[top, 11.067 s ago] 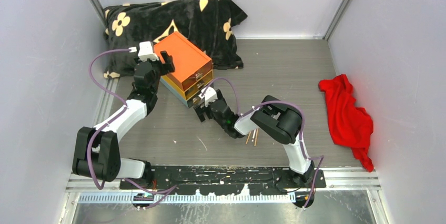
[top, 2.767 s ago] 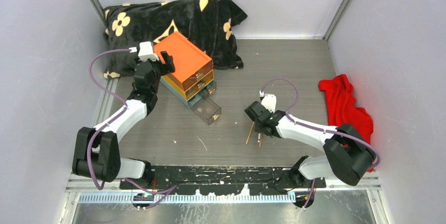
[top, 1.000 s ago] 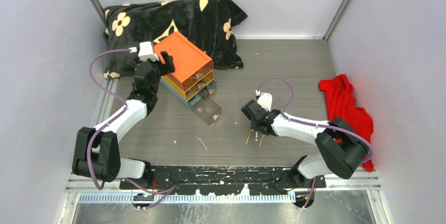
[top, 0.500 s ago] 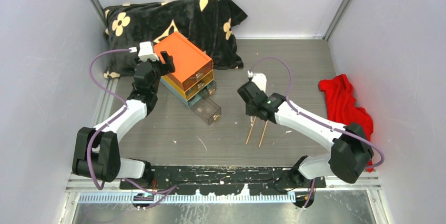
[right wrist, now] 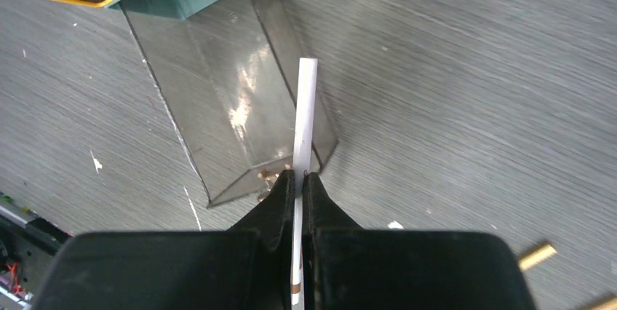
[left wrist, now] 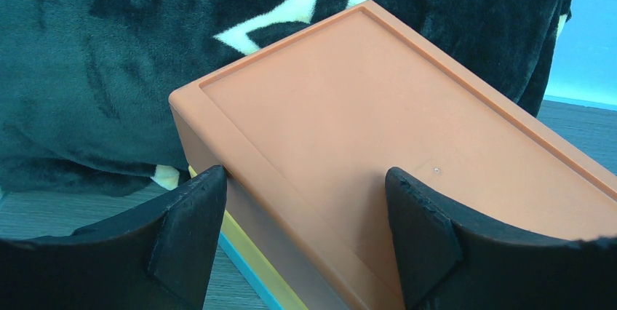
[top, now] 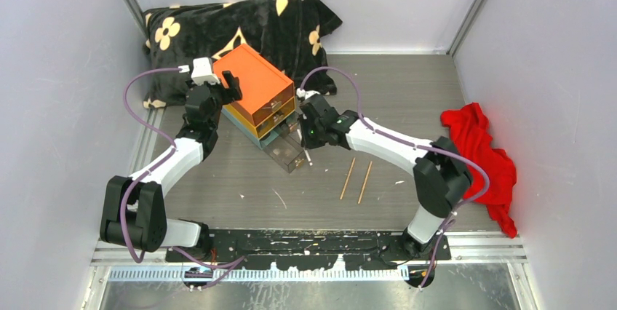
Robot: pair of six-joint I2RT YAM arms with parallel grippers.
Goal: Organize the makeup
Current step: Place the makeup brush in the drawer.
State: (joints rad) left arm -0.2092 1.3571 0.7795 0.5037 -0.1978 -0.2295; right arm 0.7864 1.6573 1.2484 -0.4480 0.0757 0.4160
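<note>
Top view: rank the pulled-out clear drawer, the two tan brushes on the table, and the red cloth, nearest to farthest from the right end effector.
1. Clear drawer, just left of the right end effector.
2. Tan brushes, nearer the bases.
3. Red cloth, far right edge.

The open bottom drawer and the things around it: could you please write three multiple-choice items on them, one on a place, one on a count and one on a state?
1. Where do the tan brushes lie?
A. on the table right of the clear drawer
B. inside the drawer
C. on the red cloth

2. How many tan brushes lie there?
A. one
B. two
C. four

3. What is the right gripper doing?
A. hanging open
B. gripping the cloth
C. pinching a thin white stick above the drawer

Answers: 1 A, they lie on bare table; 2 B, two lie side by side; 3 C, its fingers are closed on the stick.
</note>
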